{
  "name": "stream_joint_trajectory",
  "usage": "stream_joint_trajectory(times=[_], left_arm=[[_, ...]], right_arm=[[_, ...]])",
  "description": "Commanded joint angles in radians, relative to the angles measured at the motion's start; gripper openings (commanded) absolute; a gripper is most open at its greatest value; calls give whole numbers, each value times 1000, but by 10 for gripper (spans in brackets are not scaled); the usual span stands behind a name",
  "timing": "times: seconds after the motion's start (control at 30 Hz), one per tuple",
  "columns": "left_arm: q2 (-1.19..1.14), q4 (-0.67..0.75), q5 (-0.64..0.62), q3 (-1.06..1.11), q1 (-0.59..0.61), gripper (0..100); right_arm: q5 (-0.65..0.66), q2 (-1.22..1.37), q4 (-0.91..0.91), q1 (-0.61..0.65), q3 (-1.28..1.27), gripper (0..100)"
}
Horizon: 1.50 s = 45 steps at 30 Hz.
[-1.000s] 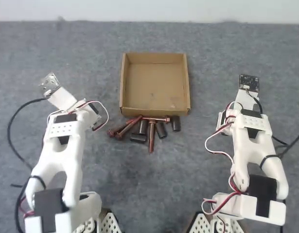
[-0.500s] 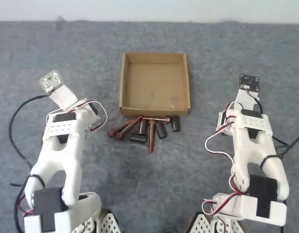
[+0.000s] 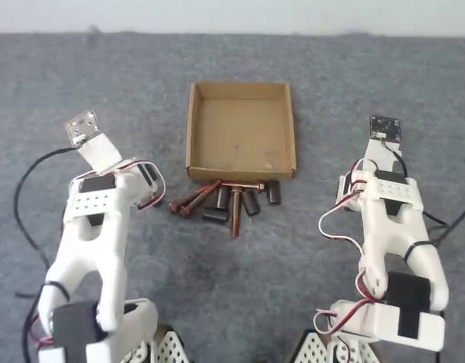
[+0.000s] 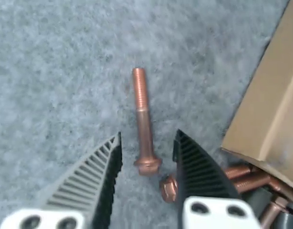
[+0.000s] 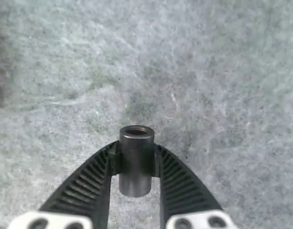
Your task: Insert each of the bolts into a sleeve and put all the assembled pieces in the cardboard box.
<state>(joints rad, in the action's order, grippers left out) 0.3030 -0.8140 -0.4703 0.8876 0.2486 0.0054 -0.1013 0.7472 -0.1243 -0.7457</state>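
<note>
Several copper bolts and dark sleeves lie in a pile just in front of the cardboard box, which holds no pieces. My left gripper is open and hovers over one bolt lying on the carpet, one finger on each side of its head end without touching it. A second bolt head lies close by, and the box corner is beside it. My right gripper is shut on a dark sleeve, held above bare carpet with its open bore facing toward the camera.
Grey carpet covers the whole table. The left arm stands left of the pile and the right arm stands right of the box, with open carpet between them. A black cable loops at the far left.
The left arm's wrist has shifted slightly, nudging its gripper closer to the bolts. The right arm has kept still with the sleeve.
</note>
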Motion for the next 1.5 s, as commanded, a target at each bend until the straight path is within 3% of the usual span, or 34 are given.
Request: stream_joint_trajectory(times=[0.0, 0.07, 0.2, 0.4, 0.6, 0.97, 1.1, 1.3, 1.47], left_arm=[[75, -95, 186, -64, -2, 167], [84, -100, 308, -64, -5, 137], [58, -80, 339, -64, -9, 5], [-29, -100, 350, -90, -20, 9], [-219, -196, 477, -173, -153, 9], [-511, -365, 494, -446, -135, 9], [-448, -365, 575, -417, -132, 9], [-147, -204, 575, -180, -140, 9], [-43, -236, 572, -124, -143, 9]], right_arm=[[15, -4, -12, -8, 29, 6], [15, -4, -12, -8, 29, 6], [15, -4, -12, -8, 29, 6], [15, -4, -12, -8, 29, 6], [15, -4, -12, -8, 28, 6], [17, -4, -13, -8, 21, 6], [17, -4, -13, -8, 21, 6], [17, -4, -13, -8, 21, 6], [17, -4, -13, -8, 21, 6]])
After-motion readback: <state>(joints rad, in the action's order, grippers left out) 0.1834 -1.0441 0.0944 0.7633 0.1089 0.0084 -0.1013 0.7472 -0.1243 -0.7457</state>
